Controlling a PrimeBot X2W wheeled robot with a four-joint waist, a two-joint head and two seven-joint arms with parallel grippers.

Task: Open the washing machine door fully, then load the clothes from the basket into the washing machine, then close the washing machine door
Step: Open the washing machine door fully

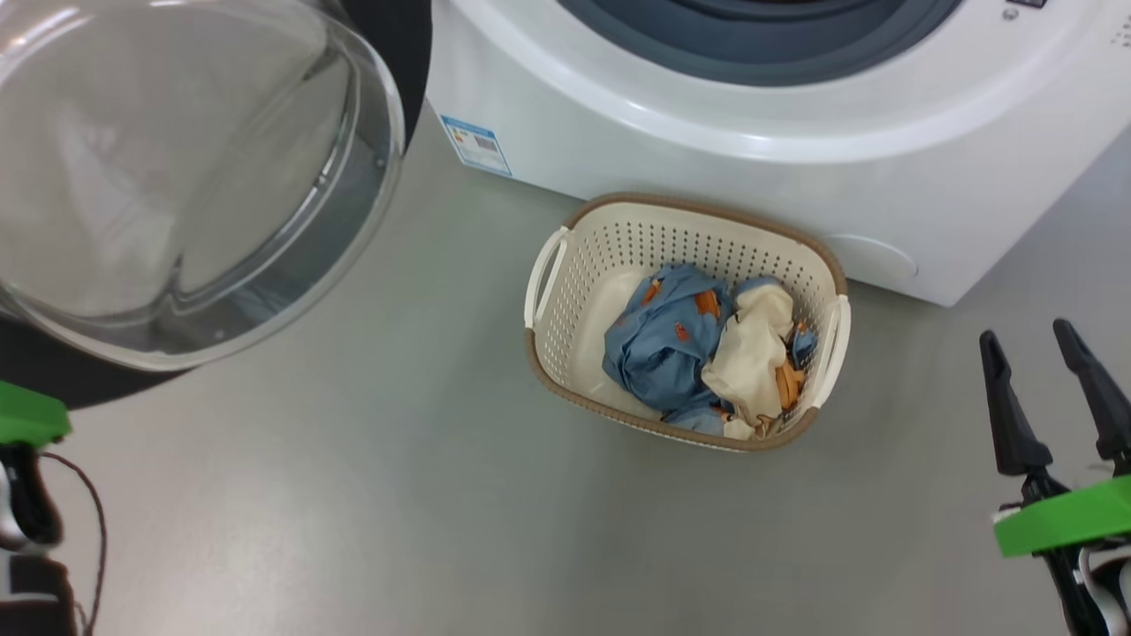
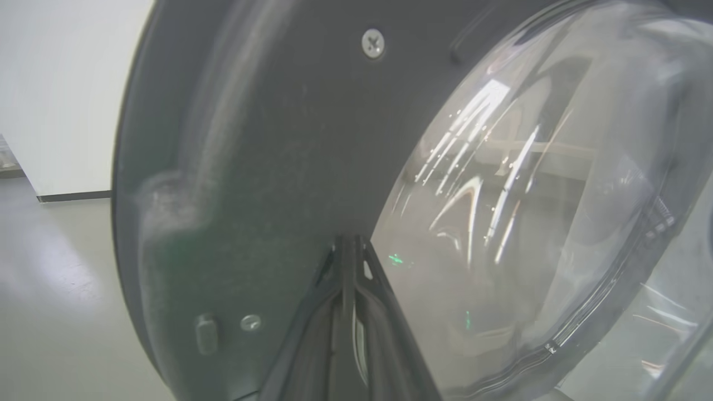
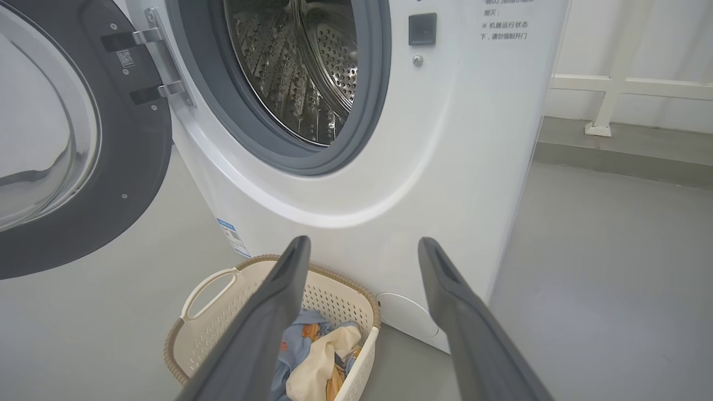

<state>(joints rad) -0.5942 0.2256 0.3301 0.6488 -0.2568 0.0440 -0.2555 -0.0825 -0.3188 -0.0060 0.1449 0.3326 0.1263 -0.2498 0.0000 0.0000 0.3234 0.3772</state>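
Pointing at the washing machine door (image 2: 250, 167), left fingers (image 2: 346, 334) pinched together; right fingers (image 3: 267, 323) wide

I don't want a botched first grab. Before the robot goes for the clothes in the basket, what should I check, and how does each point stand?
1. The washing machine door is swung wide and the mouth is unblocked: ok.
2. The drum has nothing inside, as far as it shows: ok.
3. The clothes lie in the basket, with blue and cream pieces on top: ok.
4. The basket stands upright on the floor before the washing machine: ok.
5. The right gripper is open and empty: ok.
6. The left gripper is off the door: cannot tell. It is shut, tips close against the inner rim.
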